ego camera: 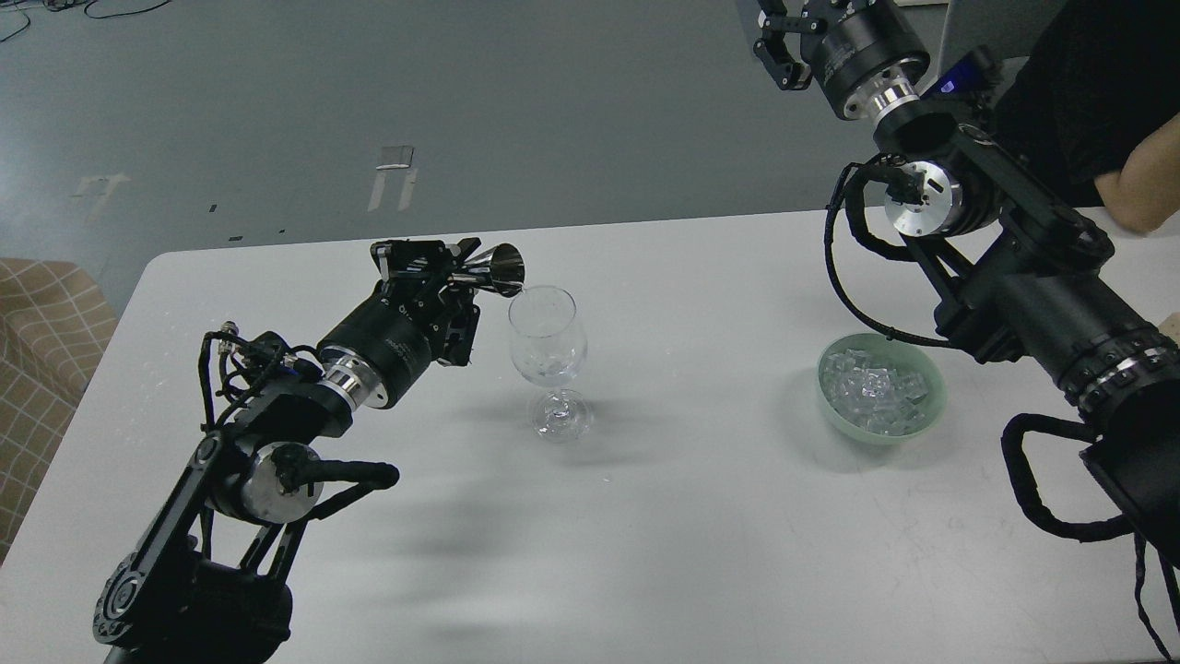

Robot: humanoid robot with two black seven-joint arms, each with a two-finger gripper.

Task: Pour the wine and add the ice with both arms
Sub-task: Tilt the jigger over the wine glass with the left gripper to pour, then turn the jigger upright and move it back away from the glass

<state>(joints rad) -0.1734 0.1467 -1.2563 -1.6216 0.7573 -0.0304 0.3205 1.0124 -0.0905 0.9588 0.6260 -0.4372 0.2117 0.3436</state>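
A clear wine glass [548, 349] stands upright on the white table [701, 535], left of centre, with a little clear liquid at the bottom of its bowl. My left gripper [442, 269] is shut on a small shiny metal measuring cup [496, 269], tipped sideways with its mouth at the glass's left rim. A pale green bowl [931, 415] at the right holds the ice [874, 389], several clear cubes. My right gripper [784, 41] is raised high at the top edge, far above the table; its fingers are partly cut off.
A person's bare forearm [1138, 189] rests at the table's far right edge behind my right arm. A beige checked seat [41, 341] stands left of the table. Grey floor lies beyond the far edge.
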